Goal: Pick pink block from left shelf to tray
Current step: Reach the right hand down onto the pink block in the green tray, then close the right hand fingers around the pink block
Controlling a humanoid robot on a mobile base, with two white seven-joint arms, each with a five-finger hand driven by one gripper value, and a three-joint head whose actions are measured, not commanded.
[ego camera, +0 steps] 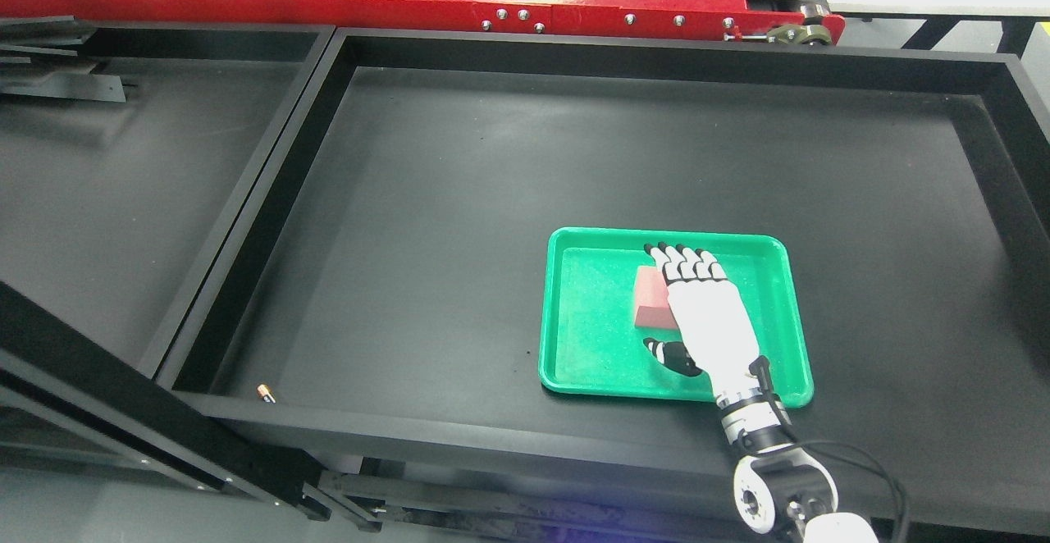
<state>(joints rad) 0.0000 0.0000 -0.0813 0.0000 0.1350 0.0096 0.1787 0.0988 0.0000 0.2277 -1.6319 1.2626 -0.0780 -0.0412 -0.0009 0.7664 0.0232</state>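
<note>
The pink block (650,298) lies inside the green tray (574,241), near the tray's middle. My right hand (670,303) reaches in from the lower right and hovers over the block's right side. Its fingers (685,262) stretch out past the block's far edge. The thumb (668,354) is spread out on the near side, apart from the block. The hand is open and holds nothing, and it hides the block's right edge. The tray rests on the floor of the large black shelf bin (459,198).
The bin has raised black walls (271,198) all around. A second black compartment (123,182) lies to the left. A red beam (410,2) runs along the back. A small orange item (265,394) lies in the bin's near left corner.
</note>
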